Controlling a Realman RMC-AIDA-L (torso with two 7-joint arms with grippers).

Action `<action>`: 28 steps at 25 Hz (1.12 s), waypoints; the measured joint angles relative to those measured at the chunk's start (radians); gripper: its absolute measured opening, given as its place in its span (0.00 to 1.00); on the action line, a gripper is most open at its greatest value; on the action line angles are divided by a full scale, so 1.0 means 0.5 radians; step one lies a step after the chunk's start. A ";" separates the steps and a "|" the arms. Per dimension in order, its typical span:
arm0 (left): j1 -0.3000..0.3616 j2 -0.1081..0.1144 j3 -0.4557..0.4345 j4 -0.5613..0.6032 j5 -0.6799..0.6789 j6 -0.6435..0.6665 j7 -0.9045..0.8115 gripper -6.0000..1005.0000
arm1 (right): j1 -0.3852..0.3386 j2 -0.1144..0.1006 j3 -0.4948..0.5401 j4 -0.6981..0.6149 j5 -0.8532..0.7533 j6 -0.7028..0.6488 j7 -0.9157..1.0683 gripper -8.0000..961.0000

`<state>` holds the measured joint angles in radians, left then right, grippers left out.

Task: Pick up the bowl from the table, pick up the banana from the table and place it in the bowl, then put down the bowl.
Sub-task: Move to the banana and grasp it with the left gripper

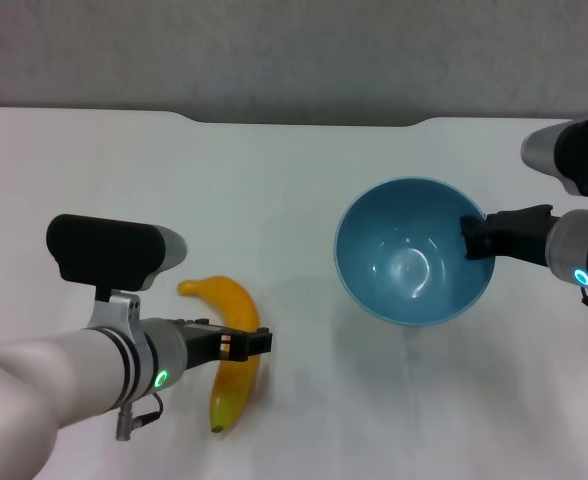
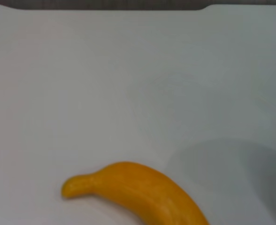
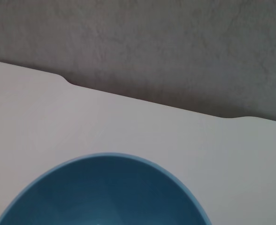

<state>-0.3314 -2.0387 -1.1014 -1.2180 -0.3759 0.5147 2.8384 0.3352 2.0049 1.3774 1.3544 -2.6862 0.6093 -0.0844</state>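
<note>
The light blue bowl [image 1: 414, 262] is held at its right rim by my right gripper [image 1: 477, 238], which is shut on it. The bowl tilts a little and casts a shadow on the white table [image 1: 294, 180] below it. The bowl is empty; its rim also shows in the right wrist view [image 3: 105, 187]. The yellow-orange banana [image 1: 232, 350] lies on the table at the front left, stem toward the far left. My left gripper [image 1: 246, 342] is right over the banana's middle. The banana also shows in the left wrist view [image 2: 138, 192].
The table's far edge has a shallow notch [image 1: 304, 122] with a grey wall behind it. Bare tabletop lies between the banana and the bowl.
</note>
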 joint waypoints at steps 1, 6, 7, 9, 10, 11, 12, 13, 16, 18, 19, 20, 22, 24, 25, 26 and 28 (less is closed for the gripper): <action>-0.009 0.001 0.005 0.008 -0.015 0.005 0.001 0.87 | -0.001 0.000 0.000 0.000 0.000 0.001 0.000 0.04; -0.036 0.002 0.019 0.055 -0.027 0.001 0.003 0.87 | -0.002 -0.003 -0.001 0.001 0.000 0.001 0.000 0.04; -0.036 0.002 0.019 0.055 -0.027 0.001 0.003 0.87 | -0.002 -0.003 -0.001 0.001 0.000 0.001 0.000 0.04; -0.042 0.000 0.019 0.084 -0.030 -0.004 0.003 0.87 | -0.002 -0.003 -0.004 0.003 0.000 0.000 0.000 0.04; -0.045 0.000 0.019 0.093 -0.029 -0.005 0.004 0.87 | -0.002 -0.003 -0.006 0.005 0.000 0.000 0.000 0.04; -0.046 -0.001 0.019 0.098 -0.028 -0.006 0.004 0.87 | -0.002 -0.003 -0.008 0.006 0.000 -0.001 0.000 0.04; -0.047 -0.002 0.019 0.104 -0.025 -0.007 0.004 0.87 | -0.002 -0.003 -0.009 0.007 0.000 -0.002 0.000 0.04; -0.048 -0.003 0.019 0.111 -0.023 -0.009 0.004 0.87 | 0.000 -0.003 -0.009 0.007 0.001 -0.002 0.000 0.04; -0.054 -0.003 0.015 0.136 -0.027 -0.015 0.004 0.87 | 0.005 -0.003 -0.009 0.007 0.004 -0.003 0.000 0.05; -0.068 -0.003 0.018 0.155 -0.029 -0.015 0.005 0.87 | 0.006 -0.003 -0.009 0.007 0.008 -0.004 0.000 0.05; -0.079 -0.004 0.019 0.166 -0.030 -0.015 0.005 0.87 | 0.004 -0.003 -0.009 0.007 0.011 -0.004 0.000 0.05; -0.097 -0.004 0.028 0.185 -0.032 -0.007 0.005 0.87 | 0.004 -0.003 -0.009 0.007 0.011 -0.004 0.000 0.05; -0.104 -0.004 0.036 0.195 -0.034 -0.005 0.005 0.87 | 0.004 -0.003 -0.008 0.007 0.014 -0.008 0.000 0.05; -0.106 -0.004 0.040 0.195 -0.034 -0.005 0.005 0.87 | 0.007 -0.003 -0.008 0.007 0.018 -0.017 0.000 0.04; -0.107 -0.004 0.041 0.196 -0.034 -0.004 0.005 0.87 | 0.009 -0.003 -0.008 0.007 0.020 -0.021 0.000 0.04; -0.108 -0.003 0.042 0.196 -0.034 -0.004 0.005 0.87 | 0.011 -0.003 -0.009 0.007 0.022 -0.022 0.000 0.04; -0.112 -0.003 0.043 0.203 -0.035 -0.004 0.005 0.87 | 0.013 -0.003 -0.013 0.007 0.023 -0.022 0.000 0.04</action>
<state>-0.3872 -2.0403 -1.0800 -1.1167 -0.3934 0.5128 2.8409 0.3416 2.0033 1.3708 1.3577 -2.6746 0.5982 -0.0844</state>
